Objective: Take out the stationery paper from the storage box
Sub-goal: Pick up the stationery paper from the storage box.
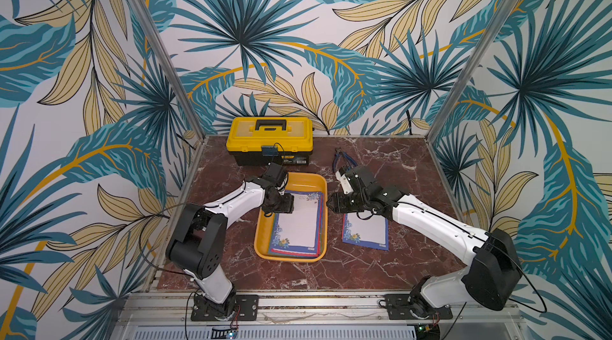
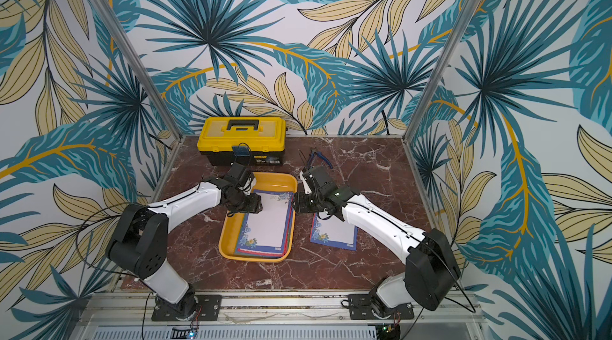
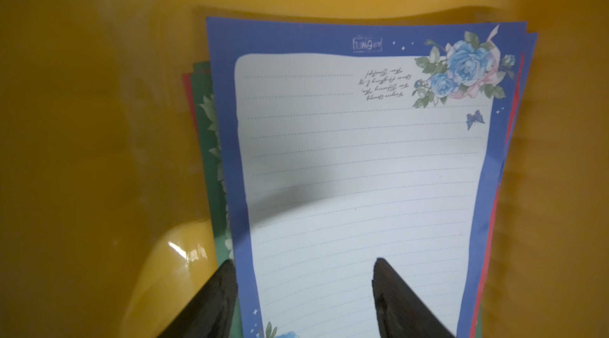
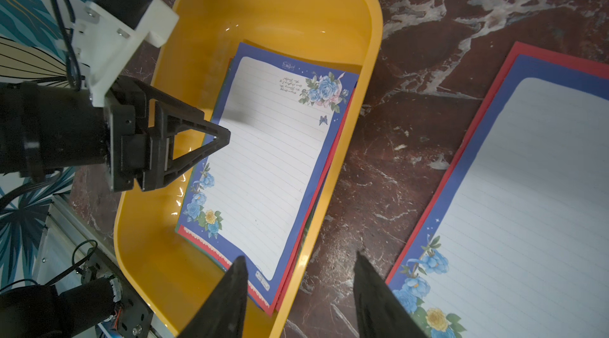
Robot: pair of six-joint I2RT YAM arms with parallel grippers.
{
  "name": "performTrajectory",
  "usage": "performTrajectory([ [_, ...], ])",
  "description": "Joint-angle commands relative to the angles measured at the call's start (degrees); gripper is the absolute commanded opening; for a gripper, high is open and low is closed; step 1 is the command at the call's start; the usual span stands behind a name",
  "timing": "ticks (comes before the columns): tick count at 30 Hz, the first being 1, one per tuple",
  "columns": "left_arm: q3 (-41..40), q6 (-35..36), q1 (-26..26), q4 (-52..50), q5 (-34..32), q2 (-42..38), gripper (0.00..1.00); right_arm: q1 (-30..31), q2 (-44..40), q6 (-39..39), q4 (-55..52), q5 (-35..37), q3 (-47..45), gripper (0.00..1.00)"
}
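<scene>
While both jaws stand apart, left gripper (image 3: 304,260) hangs over stationery paper (image 1: 298,225) stacked in storage box (image 1: 306,180), right gripper (image 4: 300,255) at its rim; more sheets (image 1: 367,232) lie beside on marble tabletop (image 1: 397,169), leaf-print walls (image 1: 298,40).

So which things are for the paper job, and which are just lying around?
For the job: stationery paper; storage box; sheets already out beside it.
Just lying about: yellow toolbox; blue-handled pliers.

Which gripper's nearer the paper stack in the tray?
Left: left gripper open over the edge of the paper stack inside the storage box; right gripper open astride its rim.
</scene>
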Motion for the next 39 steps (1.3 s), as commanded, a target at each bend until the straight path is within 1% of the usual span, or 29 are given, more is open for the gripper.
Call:
performTrajectory([
  [1, 0.7, 0.2, 0.3, -0.4, -0.3, 1.1, 0.67, 0.4, 2.1, 1.1, 0.4, -1.3, 0.5, 0.53],
  [12, 0.8, 0.6, 0.3, -0.4, -0.1, 3.6, 0.65, 0.8, 5.1, 2.9, 1.5, -4.0, 1.2, 0.53],
  [19, 0.7, 0.3, 0.3, -0.4, -0.5, 3.1, 0.64, 1.0, 6.1, 3.5, 1.0, -3.9, 1.2, 0.53],
  [25, 1.0, 0.4, 0.3, -0.4, -1.2, 1.6, 0.67, 1.0, 6.6, 3.6, 0.6, -3.8, 1.1, 0.53],
  [34, 0.7, -0.1, 0.5, -0.4, -2.8, 2.4, 0.66, 1.1, 8.2, 3.8, 0.3, -4.4, 1.0, 0.52],
  [39, 0.7, 0.1, 0.3, -0.4, -1.8, 2.5, 0.65, 1.1, 8.6, 3.9, 0.2, -4.6, 1.0, 0.5],
])
